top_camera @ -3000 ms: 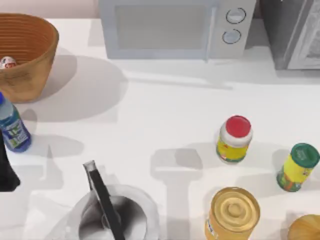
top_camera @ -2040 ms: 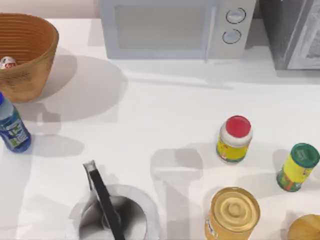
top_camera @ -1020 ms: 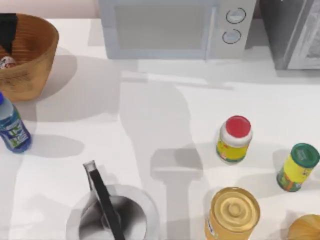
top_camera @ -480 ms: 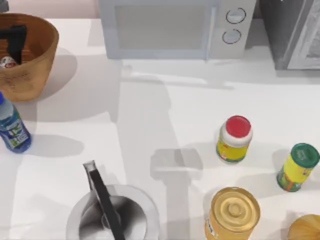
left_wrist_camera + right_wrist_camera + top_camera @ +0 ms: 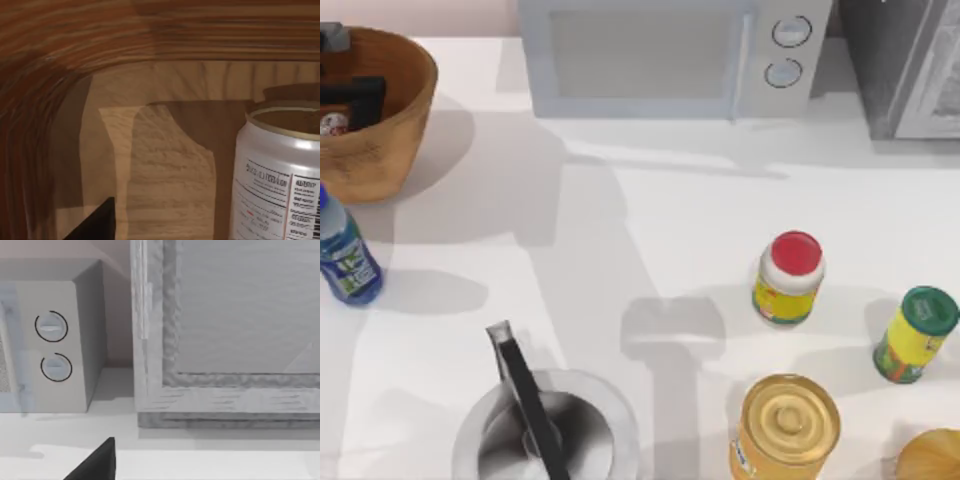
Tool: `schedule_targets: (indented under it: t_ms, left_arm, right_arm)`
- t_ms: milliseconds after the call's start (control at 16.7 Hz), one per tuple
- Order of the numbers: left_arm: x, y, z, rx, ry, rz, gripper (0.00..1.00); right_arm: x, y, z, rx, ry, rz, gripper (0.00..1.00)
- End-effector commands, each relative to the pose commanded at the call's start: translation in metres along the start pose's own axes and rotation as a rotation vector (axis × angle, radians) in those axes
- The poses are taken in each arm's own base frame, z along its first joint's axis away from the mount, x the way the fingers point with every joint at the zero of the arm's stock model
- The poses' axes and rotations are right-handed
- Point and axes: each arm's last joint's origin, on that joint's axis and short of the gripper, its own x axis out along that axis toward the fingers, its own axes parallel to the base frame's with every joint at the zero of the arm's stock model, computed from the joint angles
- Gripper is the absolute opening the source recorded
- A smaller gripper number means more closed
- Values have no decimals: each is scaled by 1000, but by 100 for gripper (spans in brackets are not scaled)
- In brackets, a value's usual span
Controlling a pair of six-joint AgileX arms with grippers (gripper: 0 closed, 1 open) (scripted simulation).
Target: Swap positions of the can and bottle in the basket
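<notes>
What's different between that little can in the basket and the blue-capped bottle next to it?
The can sits inside the basket, with the left gripper down beside it; the bottle stands on the table outside the basket. The can is white with a red label; the bottle is bluish clear plastic with a blue label. The can looks shorter, the bottle taller and slimmer. Both are upright cylinders.

Our white table (image 5: 650,230) carries the wicker basket (image 5: 395,140) at its far left corner, with the bottle (image 5: 345,258) standing just in front of it. A microwave (image 5: 670,55) sits along the back. At the right we see a red-capped jar (image 5: 788,278), a green-capped jar (image 5: 916,333) and a gold-lidded tin (image 5: 786,425); a metal pan (image 5: 545,435) rests at the front.
</notes>
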Motion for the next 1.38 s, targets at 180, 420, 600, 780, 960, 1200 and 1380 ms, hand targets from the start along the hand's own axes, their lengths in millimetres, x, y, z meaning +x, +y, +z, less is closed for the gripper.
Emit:
schedule_targets:
  t_ms: [180, 420, 600, 780, 960, 1200, 1380]
  left_arm:
    - [9, 0, -1, 0, 1, 0, 100]
    - [9, 0, -1, 0, 1, 0, 85]
    - [9, 0, -1, 0, 1, 0, 62]
    - [9, 0, -1, 0, 1, 0, 40]
    - [9, 0, -1, 0, 1, 0, 17]
    - [9, 0, -1, 0, 1, 0, 0]
    - [9, 0, -1, 0, 1, 0, 0]
  right_arm:
    - [0, 0, 0, 0, 0, 0, 100]
    - [0, 0, 0, 0, 0, 0, 100]
    - [0, 0, 0, 0, 0, 0, 100]
    - [0, 0, 0, 0, 0, 0, 100]
    - [0, 0, 0, 0, 0, 0, 100]
    - [0, 0, 0, 0, 0, 0, 100]
    - [0, 0, 0, 0, 0, 0, 100]
